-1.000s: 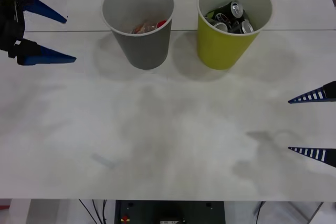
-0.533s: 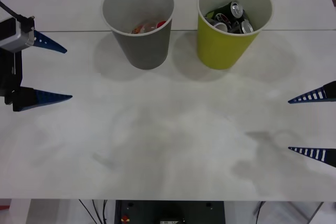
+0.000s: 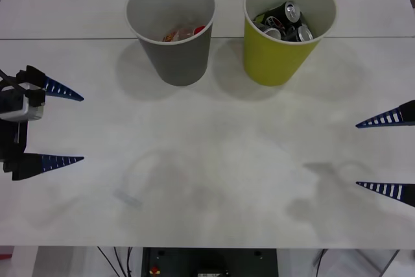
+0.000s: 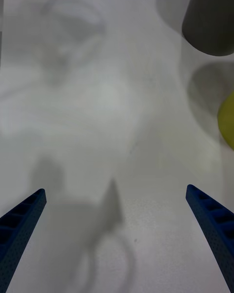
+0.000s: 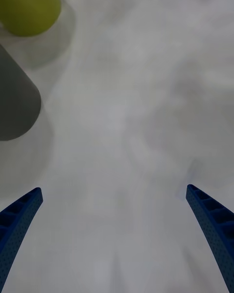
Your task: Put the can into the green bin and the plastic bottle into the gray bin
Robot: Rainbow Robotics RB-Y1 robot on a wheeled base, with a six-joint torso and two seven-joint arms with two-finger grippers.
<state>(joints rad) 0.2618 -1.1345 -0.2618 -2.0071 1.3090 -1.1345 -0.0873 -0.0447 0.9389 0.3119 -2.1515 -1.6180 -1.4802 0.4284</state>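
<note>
The small clear plastic bottle with a red screw cap (image 3: 188,32) lies inside the large dark gray tapered bin (image 3: 171,27) at the far side of the white table (image 3: 214,160). Just right of it, metal cans (image 3: 285,22) fill the large yellow-green tapered bin (image 3: 288,27). The left gripper (image 3: 72,126), spread wide and empty, hangs near left, well apart from both bins. The right gripper (image 3: 358,154), equally spread, hangs near right.
</note>
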